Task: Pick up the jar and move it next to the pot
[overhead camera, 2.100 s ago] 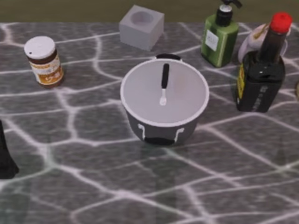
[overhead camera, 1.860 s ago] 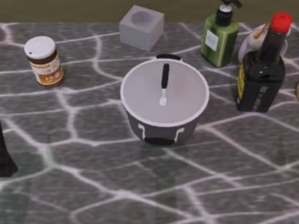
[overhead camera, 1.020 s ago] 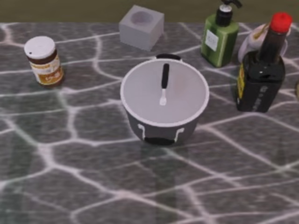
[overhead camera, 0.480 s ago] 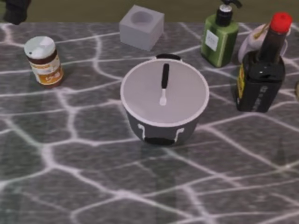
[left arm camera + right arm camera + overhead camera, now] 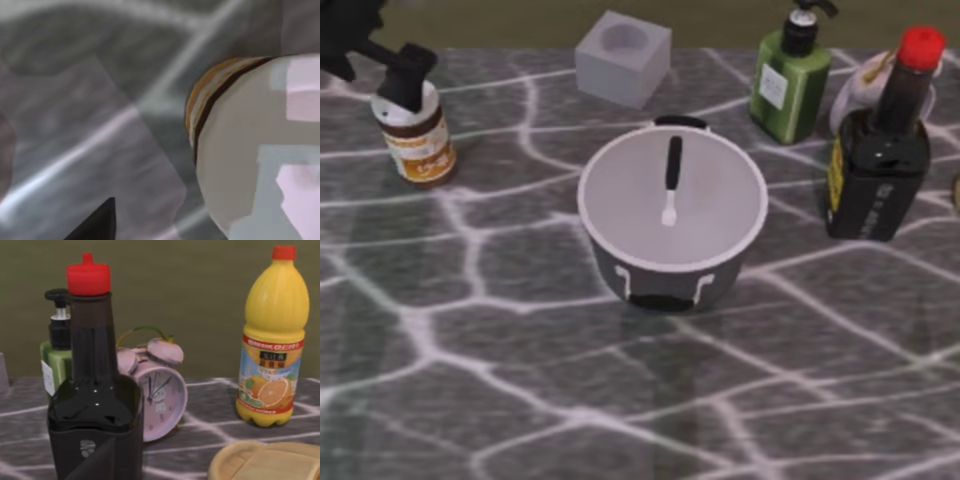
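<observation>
Marbled grey tabletop [image 5: 520, 400] with pale veins fills the near part of the top view and carries nothing there. Further in, at the middle, stands the pot [image 5: 672, 225], a large round dark grey vessel with a white rim, a pale grey lid, a black handle on the lid and white markings on its near side. Well apart from it, toward the table's left and farther back, stands the jar [image 5: 418, 140], a small cylinder with brown contents and an orange-and-white label; it is upright on the table. Directly over its white cap sits the left gripper [image 5: 400, 78], a black shape reaching in from the far left corner and covering most of the cap; I cannot tell whether its fingers are apart or closed. The left wrist view shows the cap and the orange label edge very close up [image 5: 250, 150]. At the right side of the table stands a tall dark bottle with a red cap [image 5: 885, 150], with a green pump bottle [image 5: 790, 80] beyond it to the left. Behind the dark bottle, a pink alarm clock [image 5: 157, 395] is partly hidden. Farthest back, near the middle, sits a grey cube with a round hollow [image 5: 623, 57]. The right wrist view also shows an orange juice bottle [image 5: 272, 340] and a pale wooden board [image 5: 265, 462]. Of the right gripper itself only a dark fingertip is visible, at the bottom of that view.
</observation>
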`<state>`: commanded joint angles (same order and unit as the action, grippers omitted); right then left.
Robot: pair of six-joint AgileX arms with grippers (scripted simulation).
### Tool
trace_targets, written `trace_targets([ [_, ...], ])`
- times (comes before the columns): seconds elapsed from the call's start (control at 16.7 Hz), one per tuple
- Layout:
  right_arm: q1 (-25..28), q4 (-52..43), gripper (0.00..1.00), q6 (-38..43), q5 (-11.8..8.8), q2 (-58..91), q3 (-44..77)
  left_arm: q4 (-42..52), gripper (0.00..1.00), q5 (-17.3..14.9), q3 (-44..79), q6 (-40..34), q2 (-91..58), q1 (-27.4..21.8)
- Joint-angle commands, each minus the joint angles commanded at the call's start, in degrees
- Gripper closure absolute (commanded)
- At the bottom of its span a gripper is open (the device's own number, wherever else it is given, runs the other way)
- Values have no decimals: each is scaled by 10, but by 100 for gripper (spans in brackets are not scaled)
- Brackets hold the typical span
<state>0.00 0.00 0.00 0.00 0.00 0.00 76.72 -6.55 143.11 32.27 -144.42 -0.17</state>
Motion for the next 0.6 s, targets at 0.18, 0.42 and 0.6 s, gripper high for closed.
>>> trace_targets([
  [0.18, 0, 0, 0, 0, 0, 0, 0, 22, 0, -3, 40, 8, -41, -1],
  [0.42, 0, 0, 0, 0, 0, 0, 0, 23, 0, -3, 42, 9, -42, -1],
  [0.6, 0, 0, 0, 0, 0, 0, 0, 13, 0, -3, 32, 8, -42, 1],
])
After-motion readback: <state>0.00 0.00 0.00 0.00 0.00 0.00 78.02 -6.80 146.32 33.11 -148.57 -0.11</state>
